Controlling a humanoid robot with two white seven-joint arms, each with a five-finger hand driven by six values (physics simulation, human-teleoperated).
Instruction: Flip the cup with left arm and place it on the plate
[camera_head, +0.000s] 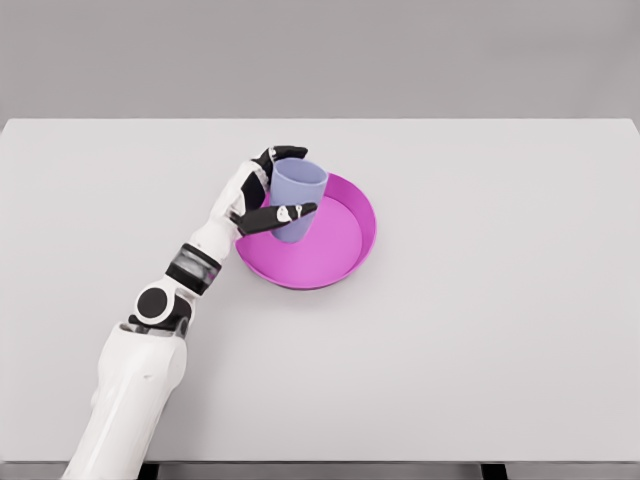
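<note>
A pale lavender cup (298, 198) stands upright with its mouth up, over the left part of the magenta plate (340, 250). My left hand (283, 183) wraps the cup from the left: the upper fingers (285, 153) curl round its rim at the back and the thumb (280, 216) crosses its front. The cup's base looks to rest on or just above the plate's floor; I cannot tell which. The left arm runs in from the lower left.
The plate lies near the middle of a wide white table (480, 350). A plain grey wall stands behind the table's far edge.
</note>
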